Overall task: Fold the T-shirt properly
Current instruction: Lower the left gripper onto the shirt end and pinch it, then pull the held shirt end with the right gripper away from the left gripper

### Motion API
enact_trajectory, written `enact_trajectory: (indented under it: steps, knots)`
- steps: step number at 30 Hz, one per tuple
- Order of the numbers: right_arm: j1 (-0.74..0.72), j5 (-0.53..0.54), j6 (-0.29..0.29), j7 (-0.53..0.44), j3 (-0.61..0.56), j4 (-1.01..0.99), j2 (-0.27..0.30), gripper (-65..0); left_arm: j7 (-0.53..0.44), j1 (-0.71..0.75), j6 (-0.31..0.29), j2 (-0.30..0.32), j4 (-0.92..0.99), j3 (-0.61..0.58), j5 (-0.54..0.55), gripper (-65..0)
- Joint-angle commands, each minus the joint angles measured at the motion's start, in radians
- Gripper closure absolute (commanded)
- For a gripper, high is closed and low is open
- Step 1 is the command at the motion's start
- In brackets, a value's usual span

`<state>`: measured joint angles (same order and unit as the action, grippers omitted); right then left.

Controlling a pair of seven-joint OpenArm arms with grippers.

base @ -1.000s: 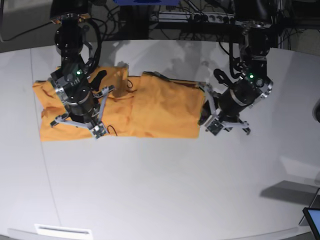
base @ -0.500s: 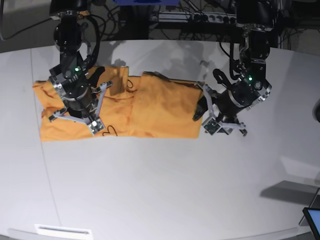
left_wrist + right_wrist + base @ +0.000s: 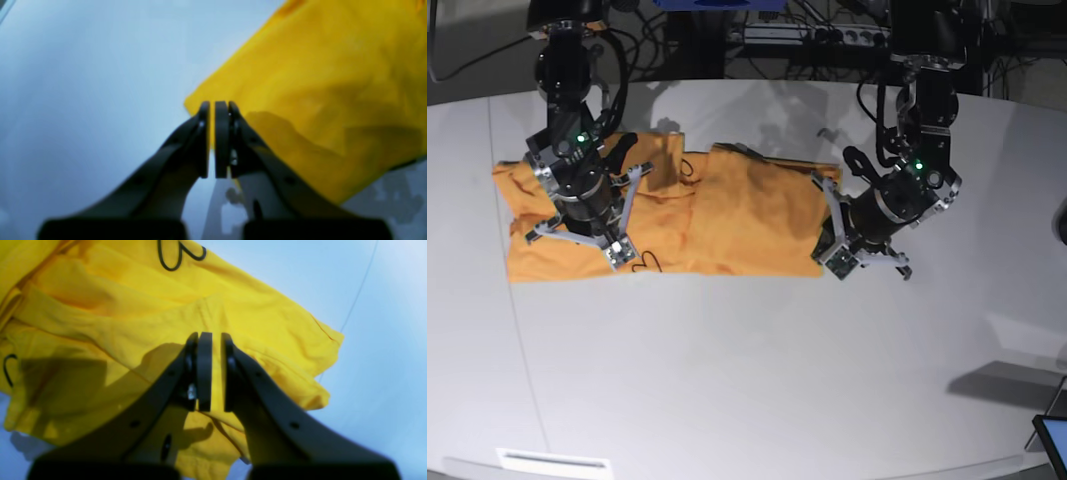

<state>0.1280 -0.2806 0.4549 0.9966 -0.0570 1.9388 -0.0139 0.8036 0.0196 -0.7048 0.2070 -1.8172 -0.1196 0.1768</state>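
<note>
The orange-yellow T-shirt (image 3: 737,215) lies spread and partly folded across the back of the white table (image 3: 747,380). In the left wrist view my left gripper (image 3: 213,105) is at a corner of the T-shirt (image 3: 317,83). Its jaws are pressed nearly together with a sliver of yellow between the pads. The left arm (image 3: 887,205) stands at the shirt's right edge. My right gripper (image 3: 211,336) hangs shut well above the rumpled T-shirt (image 3: 100,306) and casts a shadow on it. The right arm (image 3: 577,195) is over the shirt's left part. Dark thread loops (image 3: 173,256) lie on the cloth.
Cables and a power strip (image 3: 827,35) run along the back edge behind both arm bases. A screen corner (image 3: 1052,440) shows at the bottom right. A white label (image 3: 552,462) sits at the table's front left edge.
The left arm has slid left to the shirt's right edge and its jaws have closed at the corner. The right arm has shifted slightly toward the back. The fold beside it has not changed.
</note>
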Motion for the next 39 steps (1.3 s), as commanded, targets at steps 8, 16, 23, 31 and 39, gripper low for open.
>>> enact_trajectory:
  steps: [8, 16, 23, 31, 39]
  knots:
    - [-0.011, -0.001, -0.002, -0.014, -0.001, 0.014, -0.002, -4.8, -0.014, -0.034, 0.007, -0.045, 0.044, 0.004, 0.005, 0.0]
    - [0.008, -0.001, -0.002, -0.018, -0.001, 0.014, -0.001, -4.8, -0.017, -0.070, 0.007, -0.051, 0.182, 0.002, 0.007, -5.0]
    - [0.008, -0.001, -0.002, -0.018, -0.001, 0.014, -0.001, -4.8, -0.019, -0.082, 0.007, -0.062, 0.184, -0.051, 0.007, -5.0]
    - [0.009, -0.001, -0.002, -0.018, -0.001, 0.012, -0.001, -4.8, -0.017, -0.096, 0.007, -0.093, 0.176, -0.090, 0.005, -5.0]
    - [0.009, -0.001, -0.002, -0.018, -0.001, 0.012, -0.001, -4.8, -0.017, -0.096, 0.007, -0.079, 0.342, -0.090, -0.003, -5.0]
